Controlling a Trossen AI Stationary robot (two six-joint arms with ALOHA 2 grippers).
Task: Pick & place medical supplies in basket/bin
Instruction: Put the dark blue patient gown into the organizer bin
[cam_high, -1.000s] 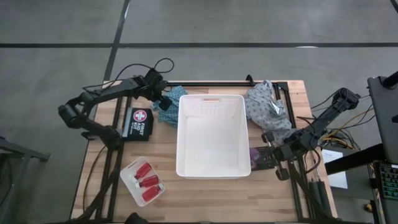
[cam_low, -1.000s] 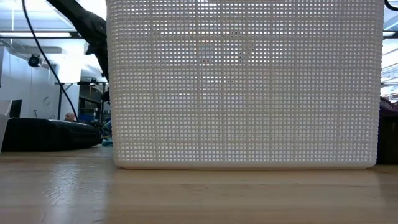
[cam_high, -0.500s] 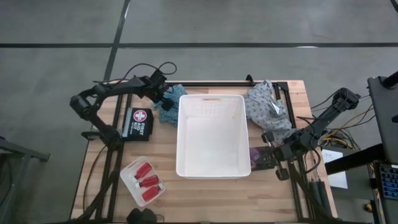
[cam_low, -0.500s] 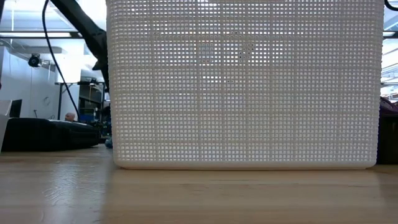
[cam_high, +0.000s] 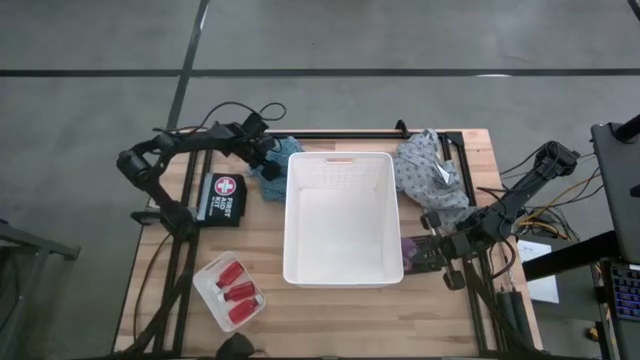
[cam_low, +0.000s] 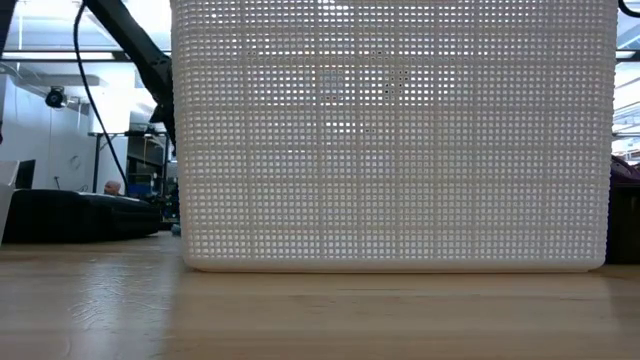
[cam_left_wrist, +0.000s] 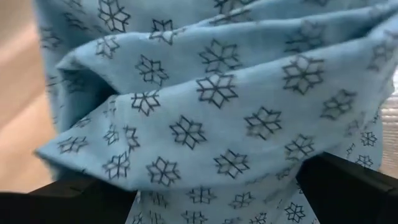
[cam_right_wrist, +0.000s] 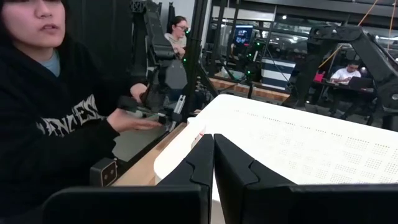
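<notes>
A teal patterned bunched cloth (cam_high: 273, 173) lies on the table against the far left corner of the large white basket (cam_high: 340, 225). My left gripper (cam_high: 266, 158) is down over it, open. In the left wrist view (cam_left_wrist: 214, 186) a bunched fold of the cloth (cam_left_wrist: 211, 112) fills the gap between the two fingers. A grey patterned cloth (cam_high: 430, 170) lies to the right of the basket. Red bottles (cam_high: 235, 292) lie in a small tray at the near left. A purple roll (cam_high: 410, 245) sits by the basket's near right corner. My right gripper (cam_right_wrist: 213, 155) (cam_high: 432, 220) waits shut beside the basket. My left gripper comes at the teal cloth slanting down from above. Its fingers (cam_left_wrist: 348, 183) stand on either side of a bunched fold (cam_left_wrist: 186, 168). I cannot tell whether they touch the cloth. The cloth lies on the table.
A black first-aid pouch (cam_high: 224, 198) lies to the left of the basket. In the low view the basket's mesh wall (cam_low: 390, 130) blocks most of the table. A person (cam_right_wrist: 56, 112) stands beyond the table in the right wrist view.
My left gripper has come down and a little toward the basket, tipping more steeply, until it stands over the teal cloth. Its fingers have stayed open. The cloth has stayed where it was.
</notes>
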